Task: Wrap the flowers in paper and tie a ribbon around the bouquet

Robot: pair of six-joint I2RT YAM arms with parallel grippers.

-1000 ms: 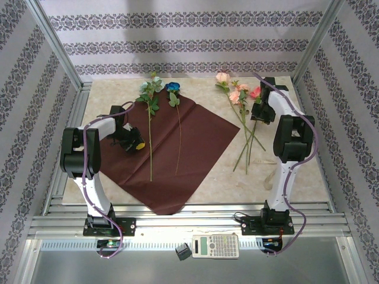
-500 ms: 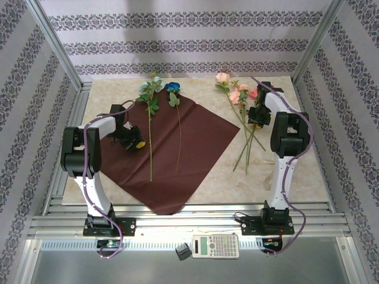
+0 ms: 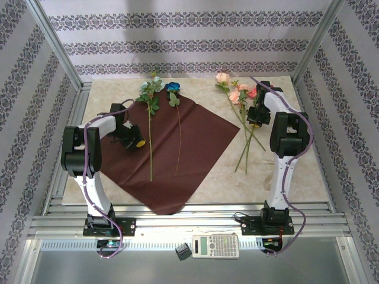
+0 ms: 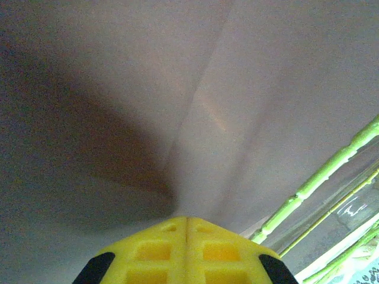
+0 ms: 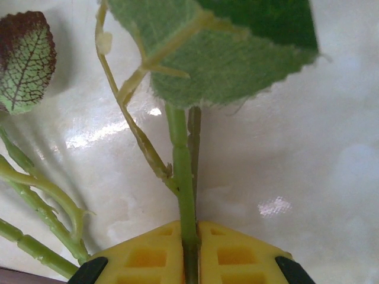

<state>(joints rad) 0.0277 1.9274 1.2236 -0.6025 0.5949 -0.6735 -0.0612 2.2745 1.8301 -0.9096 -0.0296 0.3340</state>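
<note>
We see the right gripper (image 5: 190, 239) pinching a flower stem (image 5: 180, 160) right of the paper (image 3: 195, 148), bloom cut off; the left gripper (image 4: 186, 231), pressed together, hangs over that paper; calculator (image 3: 215, 245) lettering unreadable

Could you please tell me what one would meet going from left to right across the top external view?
left end effector → teal flower → blue flower → peach flower → right end effector
</note>
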